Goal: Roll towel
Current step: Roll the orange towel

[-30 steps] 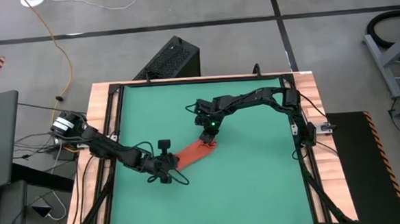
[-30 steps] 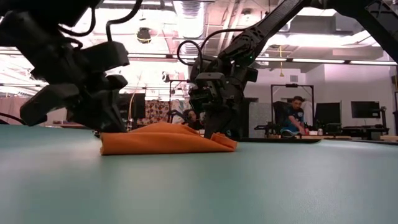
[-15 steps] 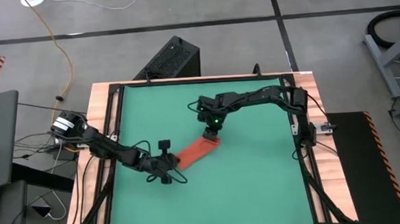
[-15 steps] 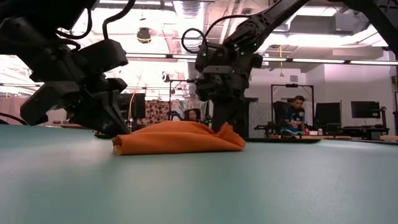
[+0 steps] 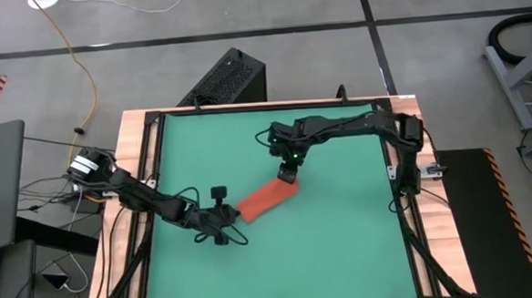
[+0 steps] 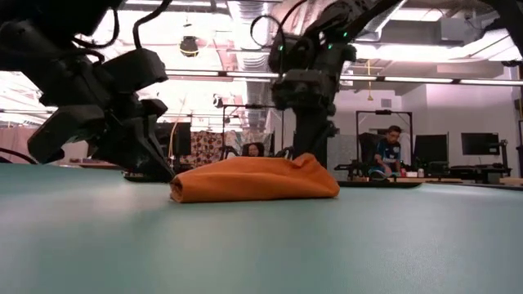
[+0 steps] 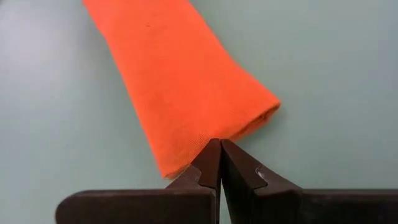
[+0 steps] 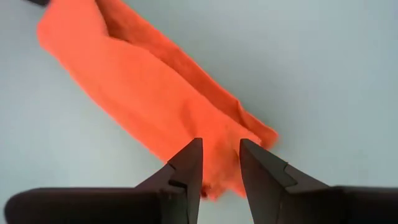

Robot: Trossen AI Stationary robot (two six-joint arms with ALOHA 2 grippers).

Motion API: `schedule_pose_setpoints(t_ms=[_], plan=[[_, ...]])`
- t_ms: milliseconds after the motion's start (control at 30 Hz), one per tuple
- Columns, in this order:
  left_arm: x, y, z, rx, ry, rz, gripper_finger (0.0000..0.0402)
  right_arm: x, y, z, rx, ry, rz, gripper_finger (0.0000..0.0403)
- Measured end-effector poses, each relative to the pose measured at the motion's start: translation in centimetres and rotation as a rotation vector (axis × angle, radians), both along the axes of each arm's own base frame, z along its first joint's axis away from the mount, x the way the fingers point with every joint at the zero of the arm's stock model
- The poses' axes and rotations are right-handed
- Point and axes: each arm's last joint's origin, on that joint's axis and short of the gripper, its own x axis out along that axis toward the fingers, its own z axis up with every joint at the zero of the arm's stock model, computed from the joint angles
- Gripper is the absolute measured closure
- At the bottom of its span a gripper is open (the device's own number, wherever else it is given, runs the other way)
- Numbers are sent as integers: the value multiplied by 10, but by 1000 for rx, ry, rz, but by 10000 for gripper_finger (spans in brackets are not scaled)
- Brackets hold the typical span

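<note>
The orange-red towel lies on the green mat as a long, loosely rolled bundle, slanting from near left to far right. In the low view the towel rests on its whole underside. My left gripper is shut, low over the mat, its tips at the towel's near left end. My right gripper stands open above the towel's far right end, pointing steeply down, one finger on each side of that end and clear of it. My left gripper has its shut fingertips right at the edge of the towel's near left end, coming slanting down from the table's left. Whether the tips touch the cloth I cannot tell.
A black frame borders the mat. A black box stands on the floor beyond the far edge. In the low view a person sits at a desk far behind the table. Bare mat lies toward the near right.
My right gripper has opened, let go of the towel's far right end, and risen, tipping more steeply down. Before that it drew the towel a little toward the table's right; the bundle now lies rounder, farther from my left gripper.
</note>
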Motion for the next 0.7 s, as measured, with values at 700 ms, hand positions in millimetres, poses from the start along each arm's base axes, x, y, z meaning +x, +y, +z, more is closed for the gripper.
schedule_pose_setpoints(t_ms=[700], plan=[[12,7,33,-60,-352,38,402,-37,51,-38,-207,-759,51,295]])
